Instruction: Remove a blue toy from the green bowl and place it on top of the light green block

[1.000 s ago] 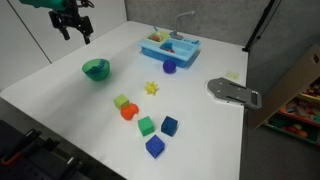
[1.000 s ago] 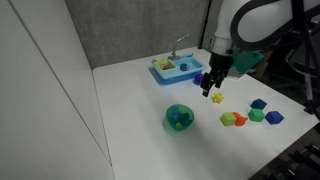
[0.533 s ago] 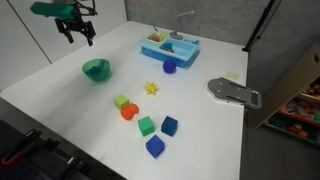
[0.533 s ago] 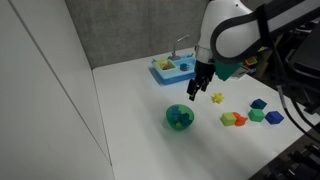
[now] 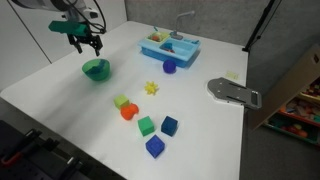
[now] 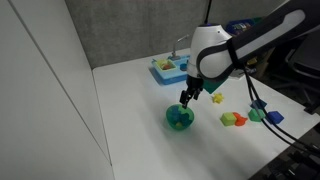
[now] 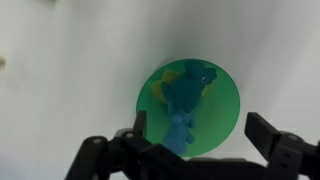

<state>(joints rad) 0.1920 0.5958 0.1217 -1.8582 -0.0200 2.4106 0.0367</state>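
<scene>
The green bowl [image 5: 96, 69] sits on the white table and also shows in an exterior view [image 6: 179, 118] and in the wrist view [image 7: 188, 107]. Blue-teal toy pieces [image 7: 186, 95] lie inside it with a yellow piece. My gripper [image 5: 85, 42] hangs open and empty just above the bowl [image 6: 188, 98]; in the wrist view its fingers [image 7: 200, 135] straddle the bowl's near rim. The light green block [image 5: 121, 101] lies next to an orange-red block [image 5: 128, 112], well away from the gripper.
A darker green cube [image 5: 146, 125] and two blue cubes [image 5: 169, 125] [image 5: 154, 146] lie near the front. A yellow star [image 5: 152, 88], a purple round piece [image 5: 169, 67], a light blue toy sink [image 5: 170, 46] and a grey tool [image 5: 233, 92] are on the table.
The gripper has moved down and toward the green bowl and now hovers right over it, still open.
</scene>
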